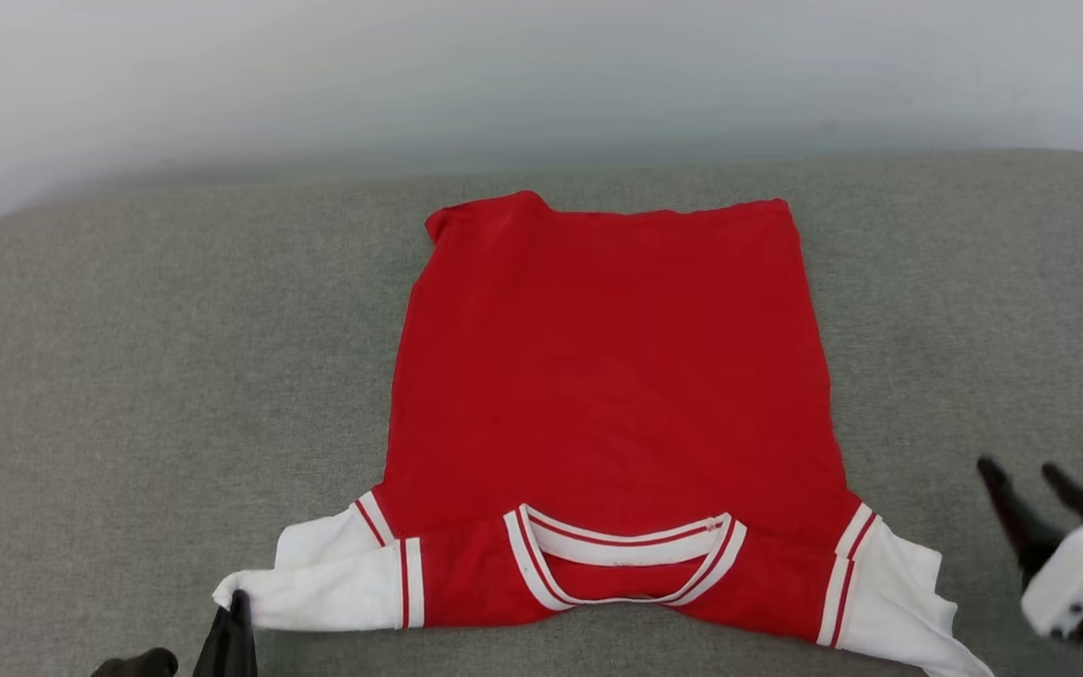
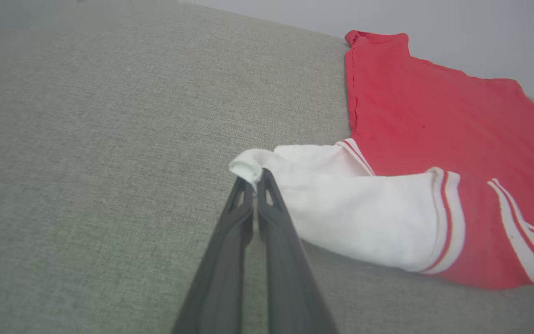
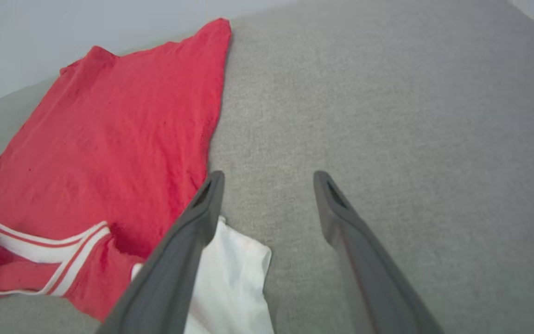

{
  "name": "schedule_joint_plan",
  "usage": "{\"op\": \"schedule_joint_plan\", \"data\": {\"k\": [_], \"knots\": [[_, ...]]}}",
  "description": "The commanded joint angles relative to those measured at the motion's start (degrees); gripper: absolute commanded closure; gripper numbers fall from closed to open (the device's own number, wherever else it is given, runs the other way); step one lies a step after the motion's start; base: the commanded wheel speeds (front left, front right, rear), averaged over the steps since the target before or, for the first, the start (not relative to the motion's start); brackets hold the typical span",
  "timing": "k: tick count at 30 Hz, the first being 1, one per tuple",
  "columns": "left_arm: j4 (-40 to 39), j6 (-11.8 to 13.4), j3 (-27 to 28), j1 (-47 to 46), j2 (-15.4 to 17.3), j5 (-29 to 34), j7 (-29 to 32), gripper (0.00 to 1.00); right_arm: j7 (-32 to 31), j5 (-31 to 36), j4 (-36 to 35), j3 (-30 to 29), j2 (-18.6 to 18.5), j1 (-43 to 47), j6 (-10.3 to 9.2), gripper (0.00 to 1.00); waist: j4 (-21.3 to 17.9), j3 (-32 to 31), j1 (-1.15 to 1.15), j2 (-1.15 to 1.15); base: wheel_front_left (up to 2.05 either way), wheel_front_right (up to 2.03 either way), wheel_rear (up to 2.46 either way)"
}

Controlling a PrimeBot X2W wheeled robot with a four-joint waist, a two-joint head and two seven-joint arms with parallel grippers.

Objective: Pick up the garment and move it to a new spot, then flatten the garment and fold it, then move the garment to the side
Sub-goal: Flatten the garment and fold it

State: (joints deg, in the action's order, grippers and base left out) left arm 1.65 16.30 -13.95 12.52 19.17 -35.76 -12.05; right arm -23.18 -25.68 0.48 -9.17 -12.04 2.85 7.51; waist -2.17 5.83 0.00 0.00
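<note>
Red garment point(image 1: 612, 376), long axis near-to-far on cushion point(image 1: 128, 376); left claw point(image 2: 254, 178) clamped on near-left sleeve point(image 2: 341, 208) tip; right claw point(image 3: 269, 178) apart, beside near-right sleeve point(image 3: 234, 278).

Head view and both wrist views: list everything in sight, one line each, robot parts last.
garment: one, red with white sleeves and red-white striped trim, flat on the middle of the cushion, collar toward the robot
cushion: one, grey fabric, under the garment
wall: one, pale, behind the cushion
left gripper: one, dark fingers, shut on the tip of the garment's left sleeve
right gripper: one, dark fingers, open, over the cushion beside the right sleeve
</note>
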Motion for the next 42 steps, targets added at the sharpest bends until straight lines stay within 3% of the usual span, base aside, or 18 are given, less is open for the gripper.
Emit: {"op": "schedule_joint_plan", "data": {"k": [1,6,16,25,33,34,35,36,42], "knots": [[-0.74,-0.35,-0.13,-2.20,-0.33,0.86,-0.81,1.00,-0.40,0.12,2.26,-1.19,-1.10,-6.82,-0.04,0.00,1.70,2.64,0.00,0.00,0.00,0.00,0.00],[-1.86,-1.13,-1.40,-5.80,-1.46,2.53,-1.71,1.00,-3.28,0.53,12.67,-2.86,-3.35,-23.80,-0.04,0.00,5.11,7.74,0.00,0.00,0.00,0.00,0.00],[-5.39,-3.77,-4.32,-14.29,-5.57,6.55,-2.95,1.00,-19.44,5.97,31.30,-3.08,-7.61,-53.38,-0.03,0.00,12.61,19.35,0.00,0.00,0.00,0.00,0.00],[-6.69,-6.74,-5.91,-18.89,-8.79,9.37,-3.23,1.00,-28.96,10.73,37.63,-6.05,-8.03,-64.77,-0.03,0.00,16.21,26.12,0.00,0.00,0.00,0.00,0.00],[-6.98,-9.17,-4.08,-19.90,-11.40,11.62,-3.26,1.00,-34.31,12.79,43.24,-7.70,-5.81,-63.08,-0.04,0.00,16.99,28.30,0.00,0.00,0.00,0.00,0.00],[-6.81,-9.44,-3.81,-19.84,-11.65,11.91,-3.26,1.00,-34.71,13.04,43.67,-7.74,-5.58,-62.68,-0.04,0.30,16.99,28.33,0.00,0.00,0.00,0.00,0.00],[-6.61,-9.77,-3.57,-19.81,-11.86,12.05,-3.26,1.00,-35.28,13.31,44.01,-7.56,-5.63,-62.34,-0.04,0.73,17.01,28.34,0.00,0.00,0.00,0.00,0.00],[-6.45,-10.18,-3.30,-19.82,-12.00,12.32,-3.26,1.00,-35.92,13.37,44.34,-7.38,-5.59,-61.97,-0.04,1.00,17.03,28.30,0.00,0.00,0.00,0.00,0.00],[-5.36,-11.88,-1.60,-19.51,-13.24,13.44,-3.27,1.00,-34.14,13.30,41.70,-5.68,-6.36,-62.88,-0.03,1.00,17.03,27.04,0.00,0.00,0.00,0.00,0.00]]}}
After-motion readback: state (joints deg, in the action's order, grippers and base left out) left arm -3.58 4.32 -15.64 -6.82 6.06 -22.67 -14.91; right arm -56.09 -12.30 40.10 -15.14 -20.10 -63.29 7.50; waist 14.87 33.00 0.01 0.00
